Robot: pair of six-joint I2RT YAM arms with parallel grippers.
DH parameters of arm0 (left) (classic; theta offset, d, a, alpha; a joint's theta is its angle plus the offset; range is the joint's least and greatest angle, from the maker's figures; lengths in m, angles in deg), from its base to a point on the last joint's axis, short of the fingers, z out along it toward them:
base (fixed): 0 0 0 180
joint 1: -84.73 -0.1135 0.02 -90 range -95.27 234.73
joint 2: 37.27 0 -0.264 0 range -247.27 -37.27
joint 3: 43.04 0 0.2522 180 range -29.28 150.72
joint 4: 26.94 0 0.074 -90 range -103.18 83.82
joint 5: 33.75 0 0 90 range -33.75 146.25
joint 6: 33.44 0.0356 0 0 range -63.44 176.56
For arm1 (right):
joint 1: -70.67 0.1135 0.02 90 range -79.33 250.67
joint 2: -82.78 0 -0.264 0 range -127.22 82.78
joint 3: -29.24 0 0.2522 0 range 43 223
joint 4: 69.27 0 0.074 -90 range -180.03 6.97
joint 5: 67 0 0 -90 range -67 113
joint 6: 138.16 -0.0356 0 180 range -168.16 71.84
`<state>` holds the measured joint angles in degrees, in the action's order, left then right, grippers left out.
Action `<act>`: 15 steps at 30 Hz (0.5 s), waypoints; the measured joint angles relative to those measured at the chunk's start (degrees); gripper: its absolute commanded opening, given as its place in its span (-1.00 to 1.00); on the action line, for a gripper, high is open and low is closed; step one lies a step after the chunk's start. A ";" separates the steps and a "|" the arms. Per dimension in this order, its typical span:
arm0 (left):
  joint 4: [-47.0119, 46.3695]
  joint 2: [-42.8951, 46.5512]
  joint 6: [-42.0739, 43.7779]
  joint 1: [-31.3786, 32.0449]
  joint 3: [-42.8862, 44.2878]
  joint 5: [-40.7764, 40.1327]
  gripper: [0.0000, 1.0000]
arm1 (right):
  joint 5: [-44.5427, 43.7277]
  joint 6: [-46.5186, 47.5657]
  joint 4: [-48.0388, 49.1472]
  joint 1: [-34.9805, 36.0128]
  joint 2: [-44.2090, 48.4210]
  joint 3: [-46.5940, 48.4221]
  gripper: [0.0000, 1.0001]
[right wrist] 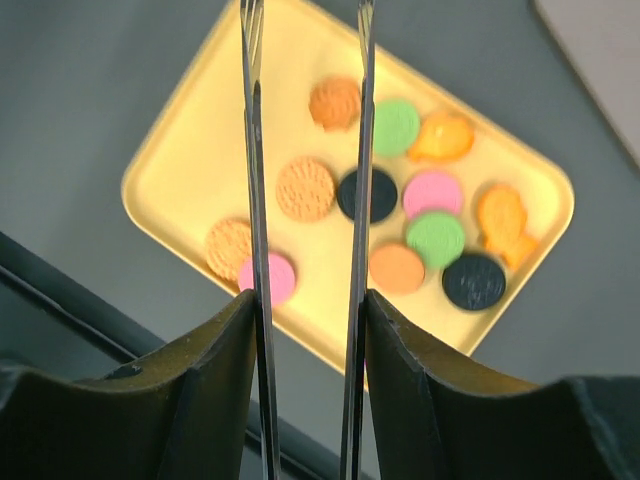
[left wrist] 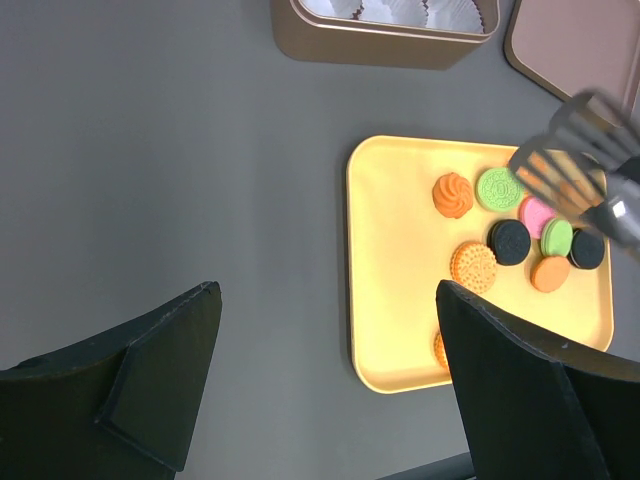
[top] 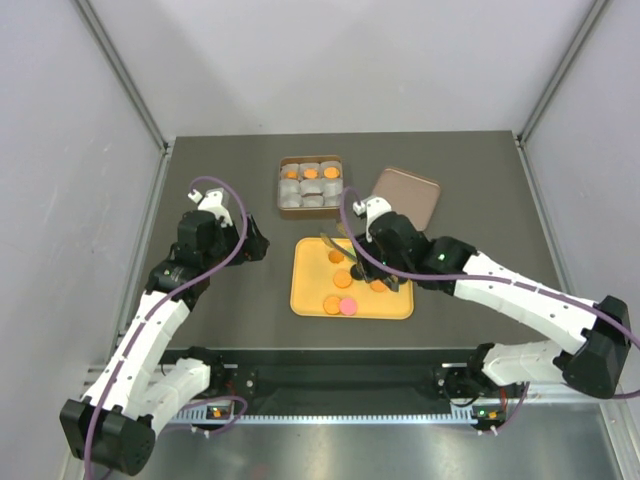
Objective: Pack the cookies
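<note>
Pick-up step, seemingly: right end effector clamped on tongs, blades apart, cookies on yellow tray directly beneath; left end effector spread wide, holding nothing. Next: lower, straddle one cookie, squeeze gently.

I find no readable text, label, brand or number in any of my views. The cookies on the yellow tray carry embossed patterns, too small and blurred for me to read as letters.
</note>
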<state>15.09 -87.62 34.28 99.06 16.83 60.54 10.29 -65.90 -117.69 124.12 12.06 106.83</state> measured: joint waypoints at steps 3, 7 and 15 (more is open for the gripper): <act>0.00 -0.02 -0.02 0.00 0.00 0.00 0.86 | -0.20 -1.18 -1.09 0.81 0.15 -3.69 -0.11; 0.00 -0.02 -0.04 0.00 -0.02 -0.02 0.86 | -0.09 -2.03 -1.77 1.53 -0.33 -6.45 -0.11; 0.00 -0.02 -0.04 0.00 -0.17 -0.04 0.86 | -0.04 -2.01 -0.11 1.66 -3.45 -6.80 -0.10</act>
<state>15.09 -87.64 34.24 99.06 16.66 60.50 10.24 -67.91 -117.79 125.78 8.61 100.03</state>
